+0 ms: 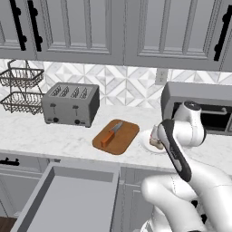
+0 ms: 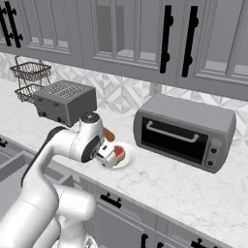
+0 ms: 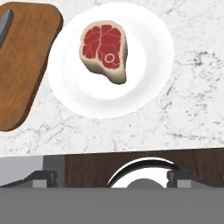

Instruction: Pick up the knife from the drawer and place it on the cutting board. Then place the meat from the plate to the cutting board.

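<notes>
Nearest the base, the wide shallow grey drawer (image 1: 68,199) stands pulled out below the bench edge, its flat inside bare, so the knife half of the task is not yet done.

Above it, the two-finger end effector (image 3: 112,178) hangs over the front part of the white marbled bench (image 3: 183,87), looking straight down. Its two small dark tips sit wide apart at the bottom of the hand view with nothing between them: released and empty.

The relation that matters comes next. The small chunk of raw steak, red in the centre with a pale fat rim (image 3: 104,51), lies ahead of the tips in the hand view, well up the picture and slightly left of the midline. It rests on the small round white plate (image 3: 144,78), a little towards the board side of its centre. The chunk's longer axis runs roughly along the line from the tips outward, narrowing at its near end. I judge the coming move to be a forward reach, then a descent with the tips straddling the chunk's narrower width.

Just beside the plate lies the flat reddish-brown wooden cutting board (image 1: 122,138). On it rests the small knife with an orange-brown handle and short grey blade (image 1: 110,134), lying lengthways, blade towards the wall.
</notes>
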Robot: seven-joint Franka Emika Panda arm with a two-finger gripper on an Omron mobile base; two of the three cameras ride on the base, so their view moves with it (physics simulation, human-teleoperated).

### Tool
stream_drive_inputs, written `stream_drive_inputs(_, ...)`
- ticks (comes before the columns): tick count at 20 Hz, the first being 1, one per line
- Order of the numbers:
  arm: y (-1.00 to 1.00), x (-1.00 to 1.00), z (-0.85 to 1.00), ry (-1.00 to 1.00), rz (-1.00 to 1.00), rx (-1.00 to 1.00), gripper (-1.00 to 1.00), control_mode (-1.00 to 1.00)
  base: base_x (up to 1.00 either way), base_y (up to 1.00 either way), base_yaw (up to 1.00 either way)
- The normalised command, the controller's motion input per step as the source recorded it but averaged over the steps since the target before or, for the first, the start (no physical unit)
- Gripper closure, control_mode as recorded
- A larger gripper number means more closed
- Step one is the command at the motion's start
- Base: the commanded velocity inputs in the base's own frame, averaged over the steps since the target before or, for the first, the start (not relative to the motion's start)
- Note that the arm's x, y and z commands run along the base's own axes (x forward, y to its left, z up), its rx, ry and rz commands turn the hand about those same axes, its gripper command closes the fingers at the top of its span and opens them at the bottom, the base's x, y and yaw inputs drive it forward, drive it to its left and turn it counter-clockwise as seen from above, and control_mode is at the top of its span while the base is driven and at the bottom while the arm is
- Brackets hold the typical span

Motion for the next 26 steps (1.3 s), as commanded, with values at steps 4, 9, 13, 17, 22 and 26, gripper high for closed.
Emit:
stream_drive_inputs(4,-0.41,0.13,-0.09,0.00,0.17,-0.02,-1.00,-1.00,0.00,0.00,0.00)
stream_drive_inputs(9,-0.22,0.31,-0.12,0.10,0.13,-0.06,-1.00,-1.00,0.00,0.00,0.00)
stream_drive_inputs(13,0.09,0.42,-0.18,0.14,0.03,-0.07,-1.00,-1.00,0.00,0.00,0.00)
stream_drive_inputs(17,0.02,0.50,-0.23,0.10,0.00,-0.02,-1.00,-1.00,0.00,0.00,0.00)
stream_drive_inputs(22,-0.03,0.33,-0.29,0.00,0.00,0.00,-1.00,-1.00,0.00,0.00,0.00)
stream_drive_inputs(26,-0.08,0.37,-0.28,0.00,0.00,0.00,-1.00,-1.00,0.00,0.00,0.00)
